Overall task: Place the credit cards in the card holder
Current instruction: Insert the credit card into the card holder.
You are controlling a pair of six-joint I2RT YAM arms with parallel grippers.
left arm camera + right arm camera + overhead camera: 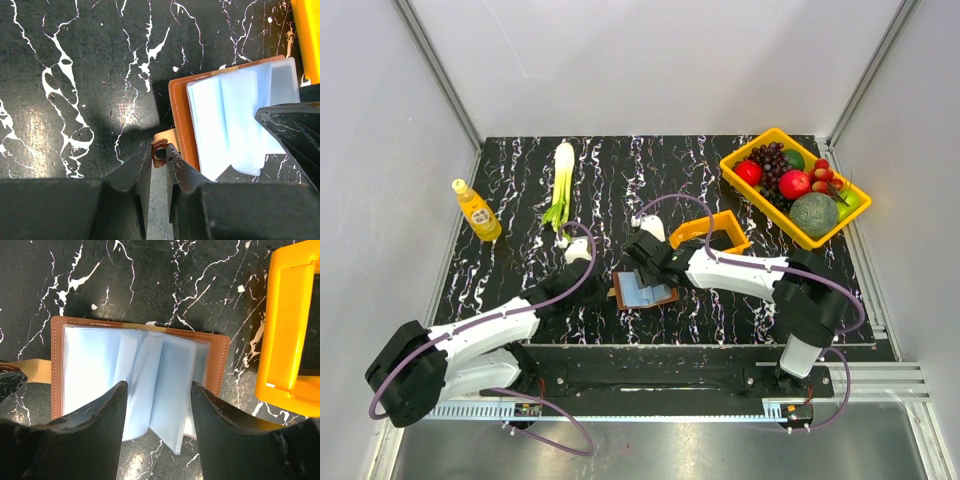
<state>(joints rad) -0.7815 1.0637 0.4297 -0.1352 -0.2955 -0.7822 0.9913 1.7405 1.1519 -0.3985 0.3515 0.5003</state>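
I see the card holder lying open on the black marble table, near the middle and a bit toward 6 o'clock in the top view. Its brown cover is flat on the table and its pale blue leaves fan up. I cannot tell cards from clear pockets in there.

My left gripper is pinched tight on the holder's tan strap, right at the round snap, at the 9 o'clock side of the holder. My right gripper hangs over the leaves with its fingers spread wide, one on each side, and grasps nothing.

The little orange bin sits just beside the holder at 2 o'clock. Farther off I see a yellow tray of fruit at 2 o'clock, a leek at 11 o'clock and a juice bottle at 10 o'clock.
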